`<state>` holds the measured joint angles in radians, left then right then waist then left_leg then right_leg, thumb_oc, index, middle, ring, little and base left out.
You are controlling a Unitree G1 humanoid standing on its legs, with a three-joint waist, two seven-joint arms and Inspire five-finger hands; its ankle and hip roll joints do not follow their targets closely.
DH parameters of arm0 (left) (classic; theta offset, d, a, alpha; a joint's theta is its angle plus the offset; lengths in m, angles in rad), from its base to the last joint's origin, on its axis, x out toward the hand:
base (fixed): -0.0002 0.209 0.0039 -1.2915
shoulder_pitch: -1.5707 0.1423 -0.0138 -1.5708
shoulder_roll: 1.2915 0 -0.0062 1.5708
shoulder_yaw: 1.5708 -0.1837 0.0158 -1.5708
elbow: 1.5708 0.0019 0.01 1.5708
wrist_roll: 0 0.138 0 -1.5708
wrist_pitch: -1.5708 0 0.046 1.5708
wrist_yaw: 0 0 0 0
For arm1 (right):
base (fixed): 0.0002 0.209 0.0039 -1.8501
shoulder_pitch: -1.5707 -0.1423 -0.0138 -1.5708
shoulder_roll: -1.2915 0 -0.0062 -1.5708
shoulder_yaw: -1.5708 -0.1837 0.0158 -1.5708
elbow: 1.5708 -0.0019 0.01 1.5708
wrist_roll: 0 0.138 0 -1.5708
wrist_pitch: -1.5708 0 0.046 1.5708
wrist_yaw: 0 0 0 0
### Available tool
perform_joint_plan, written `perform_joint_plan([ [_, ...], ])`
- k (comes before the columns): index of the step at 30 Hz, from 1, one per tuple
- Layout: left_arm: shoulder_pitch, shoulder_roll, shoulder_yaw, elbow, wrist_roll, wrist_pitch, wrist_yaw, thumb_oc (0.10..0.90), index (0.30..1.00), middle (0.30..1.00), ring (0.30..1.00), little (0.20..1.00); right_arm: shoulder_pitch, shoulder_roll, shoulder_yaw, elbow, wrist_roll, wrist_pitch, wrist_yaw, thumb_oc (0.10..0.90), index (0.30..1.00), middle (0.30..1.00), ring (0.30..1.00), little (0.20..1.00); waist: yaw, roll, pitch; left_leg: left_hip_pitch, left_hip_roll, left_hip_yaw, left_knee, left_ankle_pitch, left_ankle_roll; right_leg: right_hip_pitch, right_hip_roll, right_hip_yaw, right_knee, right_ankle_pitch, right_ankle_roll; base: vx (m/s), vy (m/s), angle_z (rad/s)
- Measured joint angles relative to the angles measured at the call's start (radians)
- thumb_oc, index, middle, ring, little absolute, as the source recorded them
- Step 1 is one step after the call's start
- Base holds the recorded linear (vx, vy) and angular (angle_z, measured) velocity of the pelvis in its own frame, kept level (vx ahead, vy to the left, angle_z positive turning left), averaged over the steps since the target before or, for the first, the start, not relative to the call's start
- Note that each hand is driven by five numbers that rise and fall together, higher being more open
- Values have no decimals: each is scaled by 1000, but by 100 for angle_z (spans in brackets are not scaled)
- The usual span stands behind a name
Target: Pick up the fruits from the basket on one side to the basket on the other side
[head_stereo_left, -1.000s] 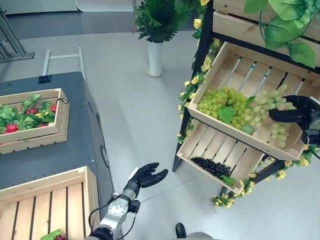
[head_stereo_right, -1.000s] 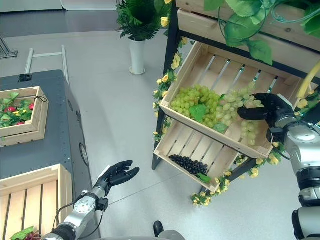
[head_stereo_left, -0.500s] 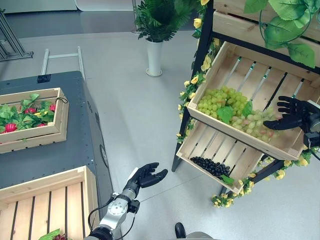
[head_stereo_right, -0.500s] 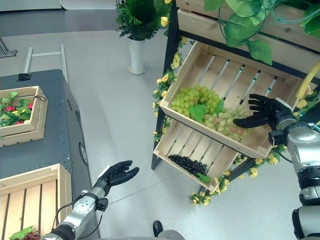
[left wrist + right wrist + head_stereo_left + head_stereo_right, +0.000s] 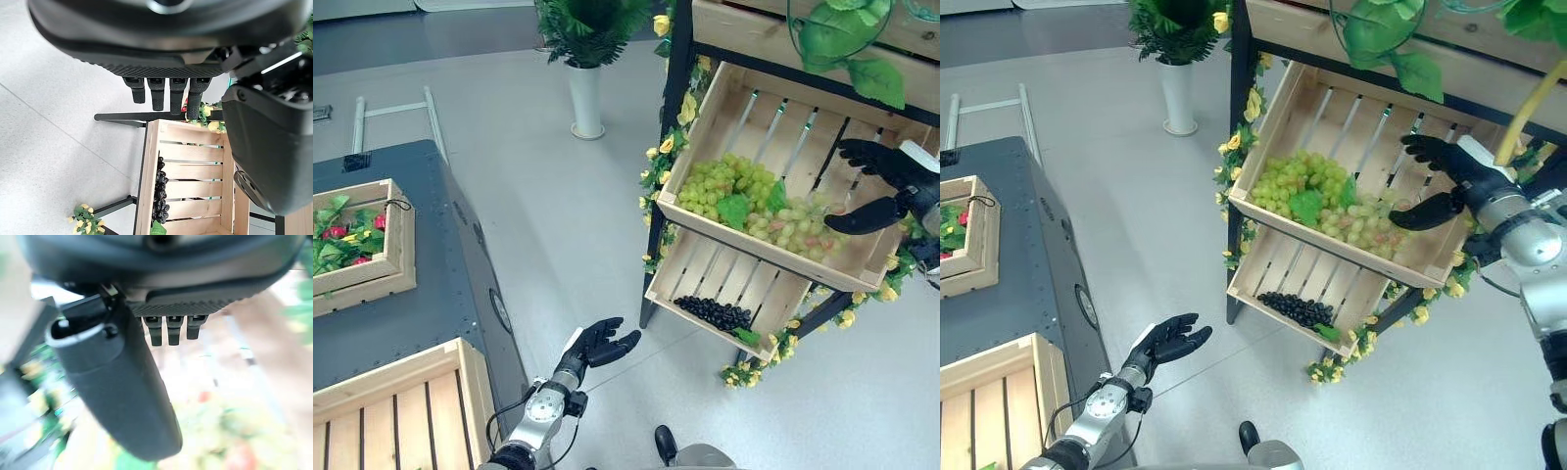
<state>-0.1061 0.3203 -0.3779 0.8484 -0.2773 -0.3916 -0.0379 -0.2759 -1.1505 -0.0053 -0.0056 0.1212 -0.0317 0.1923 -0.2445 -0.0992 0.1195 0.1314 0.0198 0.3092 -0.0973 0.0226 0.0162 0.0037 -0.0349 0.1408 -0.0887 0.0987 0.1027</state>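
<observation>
A tilted wooden crate [image 5: 862,279] on the shelf holds a big bunch of green grapes [image 5: 720,186] and a paler bunch [image 5: 795,227] with some pinkish berries beside it. My right hand [image 5: 893,181] hovers just above the crate's right end, open, thumb spread, holding nothing and clear of the pale bunch. In the crate below [image 5: 705,269] lie black grapes [image 5: 712,313], which the left wrist view also shows [image 5: 159,193]. My left hand [image 5: 597,345] hangs open over the floor, beside the grey table [image 5: 431,304], with straight fingers [image 5: 166,93].
A slatted crate [image 5: 411,411] sits on the table's near corner. Further back on the table, a smaller crate [image 5: 372,284] holds leaves and red fruit. A potted plant in a white vase [image 5: 585,98] stands on the floor. Yellow flowers and green leaves trim the shelf frame [image 5: 658,171].
My right hand, shut on the pale bunch a second ago, has opened; the bunch now lies in the upper crate. The camera has shifted. The left hand is unmoved.
</observation>
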Motion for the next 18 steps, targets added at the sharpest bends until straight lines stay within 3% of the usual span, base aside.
perform_joint_plan([
  [2, 0, 0, 14, 0, 0, 0, 3, 800, 900, 900, 900, 900, 40, 0, 0, -106, -26, -28, 0, 800, 900, 900, 900, 900, -12, 0, 0, 1, -1, 3, 0, -1, 0, 0, -1, 5, 0, 0, 0, -14, 13, -5],
  [4, 1, -3, 22, 0, 0, -1, 8, 800, 900, 900, 900, 900, 107, 3, -24, -236, -137, -77, -1, 800, 900, 900, 900, 900, -15, 1, 0, 3, 1, 6, 0, -1, 2, 0, -2, 12, 0, 0, 0, -10, 16, -5],
  [10, 11, -28, 25, 0, 10, -6, 22, 800, 900, 900, 900, 900, 167, 21, -36, -395, -309, -202, 0, 800, 900, 900, 900, 900, -15, 11, -6, 8, 1, 9, 0, -2, 2, 4, -4, 12, 0, -3, 5, -2, 4, -1],
  [13, 24, -44, 25, 0, 18, -8, 24, 800, 900, 900, 900, 900, 167, 35, -35, -419, -312, -249, 16, 800, 900, 900, 900, 900, -11, 21, -11, 7, 2, 7, 0, -2, 2, 5, -3, 10, 0, -3, 5, -8, -5, 1],
  [18, 32, -54, 24, 0, 29, -10, 25, 800, 900, 900, 900, 900, 167, 100, -13, -429, -309, -265, 56, 800, 900, 900, 900, 900, 0, 27, -16, 6, 3, -2, 0, -1, 1, 7, -4, -3, 0, -3, 4, -31, -26, 5],
])
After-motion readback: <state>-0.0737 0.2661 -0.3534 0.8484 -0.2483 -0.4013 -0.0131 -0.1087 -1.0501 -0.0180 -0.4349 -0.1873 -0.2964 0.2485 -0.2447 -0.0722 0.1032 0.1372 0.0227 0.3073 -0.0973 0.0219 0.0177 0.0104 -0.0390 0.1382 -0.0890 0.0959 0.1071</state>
